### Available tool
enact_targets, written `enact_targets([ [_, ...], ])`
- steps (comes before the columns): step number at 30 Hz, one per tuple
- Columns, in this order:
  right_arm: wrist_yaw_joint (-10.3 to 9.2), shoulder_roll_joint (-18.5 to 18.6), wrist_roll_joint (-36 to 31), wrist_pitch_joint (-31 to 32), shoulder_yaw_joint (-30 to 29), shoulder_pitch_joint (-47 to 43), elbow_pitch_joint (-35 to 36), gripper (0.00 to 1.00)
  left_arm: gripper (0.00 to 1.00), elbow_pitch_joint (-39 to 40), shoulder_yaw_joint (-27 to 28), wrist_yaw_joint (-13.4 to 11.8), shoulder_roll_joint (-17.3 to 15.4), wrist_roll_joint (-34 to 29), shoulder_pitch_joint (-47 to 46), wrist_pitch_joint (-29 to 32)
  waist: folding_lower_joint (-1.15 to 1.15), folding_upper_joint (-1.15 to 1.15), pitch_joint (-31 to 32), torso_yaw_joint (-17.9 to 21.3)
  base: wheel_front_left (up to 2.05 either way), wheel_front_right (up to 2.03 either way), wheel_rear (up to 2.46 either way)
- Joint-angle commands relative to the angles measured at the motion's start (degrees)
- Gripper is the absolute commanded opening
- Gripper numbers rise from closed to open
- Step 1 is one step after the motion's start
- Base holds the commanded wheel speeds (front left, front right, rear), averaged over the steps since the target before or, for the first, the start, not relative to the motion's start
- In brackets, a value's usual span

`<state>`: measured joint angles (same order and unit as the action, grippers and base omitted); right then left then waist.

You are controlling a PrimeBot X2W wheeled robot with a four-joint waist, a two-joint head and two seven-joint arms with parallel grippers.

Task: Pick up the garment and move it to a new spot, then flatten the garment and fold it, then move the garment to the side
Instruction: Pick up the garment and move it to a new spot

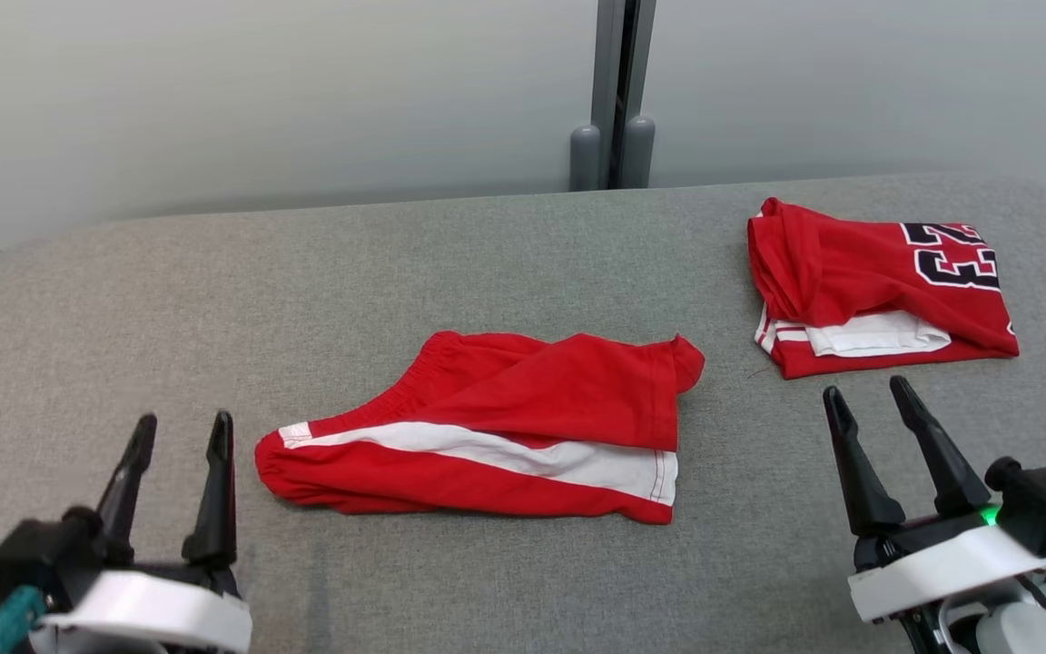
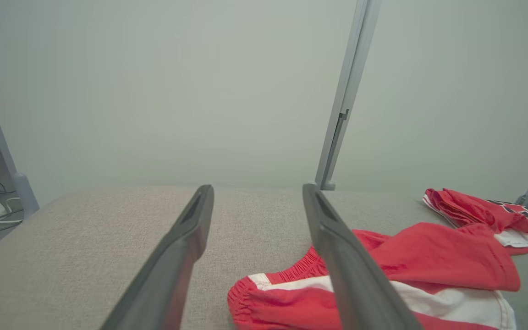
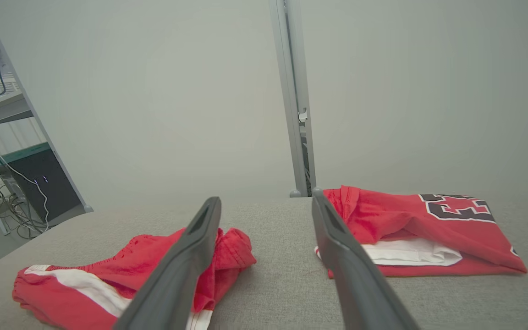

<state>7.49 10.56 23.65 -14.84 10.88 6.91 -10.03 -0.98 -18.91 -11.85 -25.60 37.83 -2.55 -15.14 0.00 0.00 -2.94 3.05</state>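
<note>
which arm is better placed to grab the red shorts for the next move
Left, probably. The left gripper stands open right beside the near end of the red shorts. The right gripper is open too, but sits farther from the shorts and closer to the folded jersey.

**Hidden / cut off**

Head view: bodies of left gripper & right gripper are cut by the bottom edge. The worktop near edge is out of frame.

Jersey, far right corner: the number runs over the fold, not fully readable. Its white layer is mostly tucked under the red.

Shorts, mid-worktop: folded, lower layers hidden.

Left wrist view: one of the fingers covers the shorts' middle. The bottom edge cuts the shorts, the right edge the jersey.

Right wrist view: fingers cover the shorts' end & the jersey's near corner. Cables off the worktop are too small to ID.
</note>
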Motion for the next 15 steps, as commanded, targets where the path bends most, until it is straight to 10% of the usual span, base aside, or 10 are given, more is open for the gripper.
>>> enact_targets([
  [1, 0.03, 0.1, -0.4, -0.3, -0.3, -0.9, 0.1, 1.0, 1.0, 0.3, 0.8, 0.0, 0.3, -0.7, 0.8, -0.1, 0.0, 0.0, 0.2, 0.1, 0.0, 0.0, 0.0],
  [15, 0.03, 1.1, 0.8, -0.3, 0.9, -2.6, -1.1, 1.0, 1.0, -1.8, 6.6, 7.1, 9.0, -8.3, 5.6, -0.1, 0.0, 0.0, 0.7, -0.6, 0.0, 0.0, 0.0],
])
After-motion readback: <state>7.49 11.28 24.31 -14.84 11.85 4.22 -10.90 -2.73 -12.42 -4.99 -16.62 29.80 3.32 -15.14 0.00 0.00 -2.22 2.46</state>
